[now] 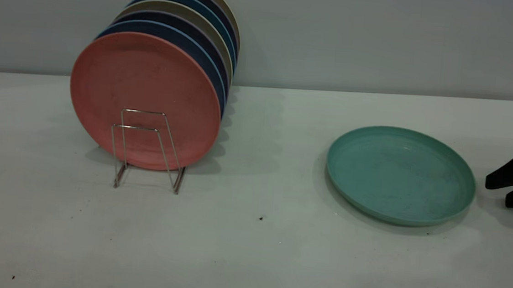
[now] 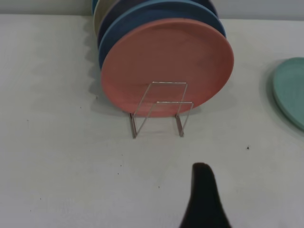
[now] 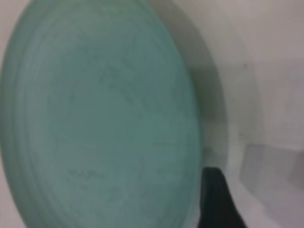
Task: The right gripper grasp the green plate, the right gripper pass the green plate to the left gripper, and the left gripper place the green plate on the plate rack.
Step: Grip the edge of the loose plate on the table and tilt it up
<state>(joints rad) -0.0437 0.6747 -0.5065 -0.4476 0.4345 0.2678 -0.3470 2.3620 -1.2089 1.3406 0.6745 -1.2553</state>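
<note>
The green plate lies flat on the white table at the right. It also shows at the edge of the left wrist view and fills the right wrist view. My right gripper is open and low by the table, just right of the plate's rim and not touching it; one of its fingers sits beside the rim. The plate rack stands at the left, its front wire loops free. My left gripper is out of the exterior view and hovers in front of the rack.
A salmon-pink plate stands upright in the rack, with several dark blue and beige plates behind it. A pale wall runs along the table's far edge. Bare table lies between rack and green plate.
</note>
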